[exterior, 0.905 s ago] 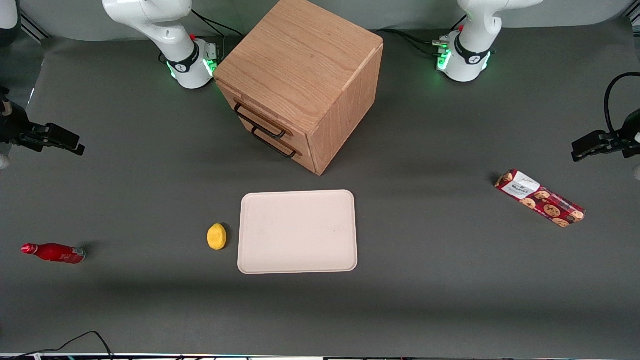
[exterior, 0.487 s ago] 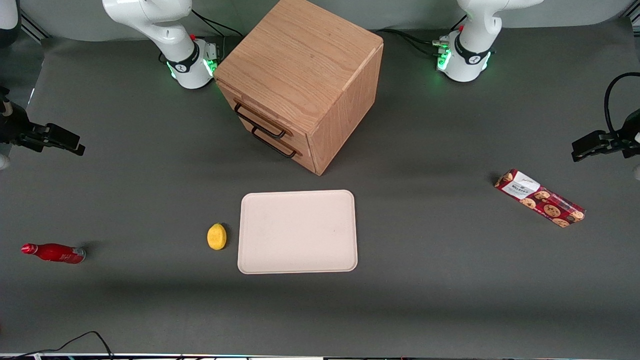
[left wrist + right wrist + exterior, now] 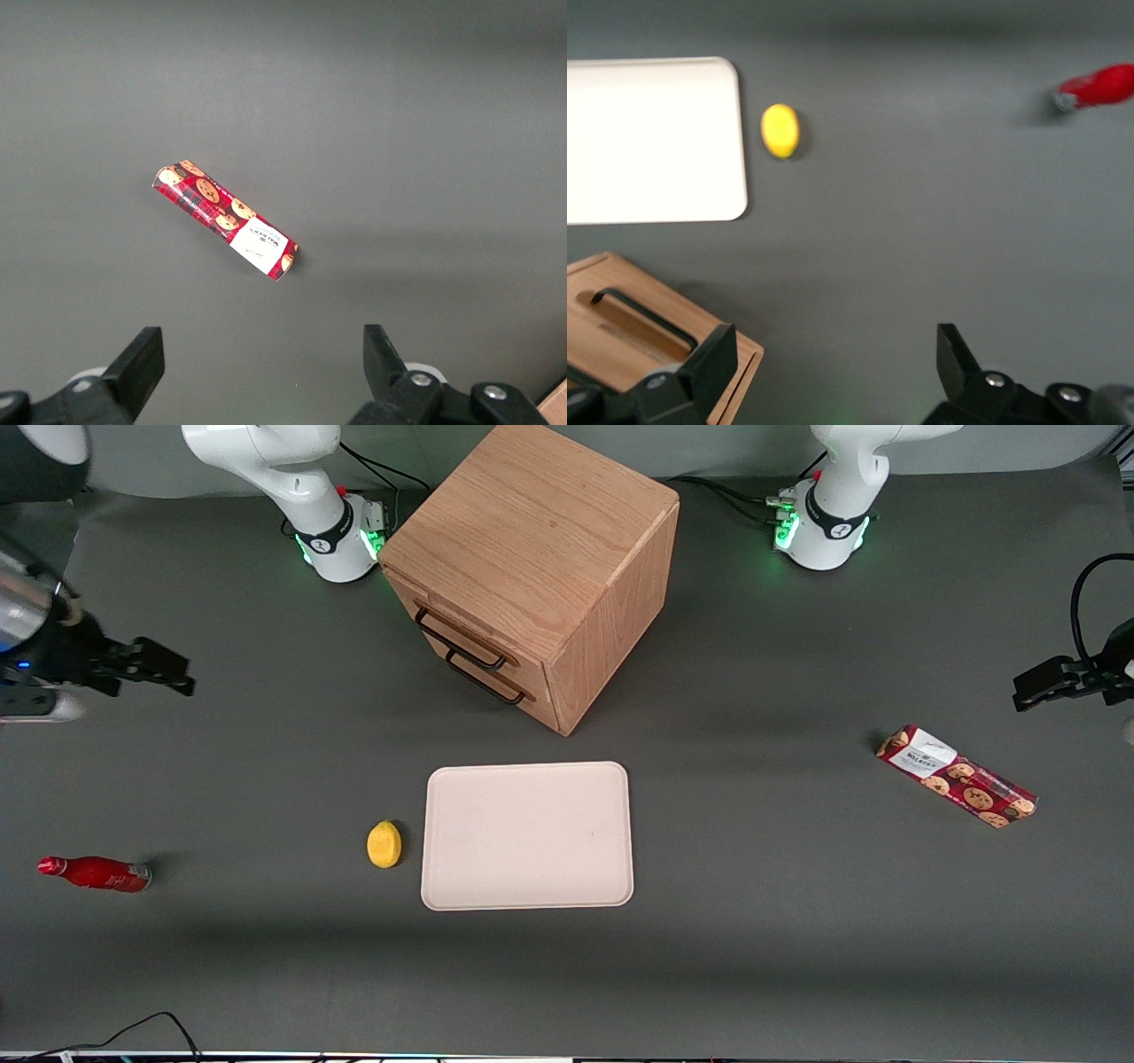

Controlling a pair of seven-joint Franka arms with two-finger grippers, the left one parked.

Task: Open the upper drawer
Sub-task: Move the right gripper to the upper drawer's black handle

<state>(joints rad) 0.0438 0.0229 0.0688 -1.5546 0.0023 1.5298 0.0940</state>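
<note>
Front view: grey table (image 3: 266, 974); light-brown oak cabinet (image 3: 540, 549) standing farthest from the camera; shut upper drawer (image 3: 447, 622) with thin black wire handle (image 3: 461, 640), above lower drawer (image 3: 496, 682); pale rectangular tray (image 3: 527, 835) nearer; black two-finger gripper (image 3: 173, 675) hovering toward the working arm's end, fingers spread wide, holding nothing; small yellow lemon (image 3: 384, 843) beside the tray.

A yellow lemon (image 3: 384, 844) lies just beside a pale tray (image 3: 527, 835); red bottle (image 3: 94, 872) well apart
</note>
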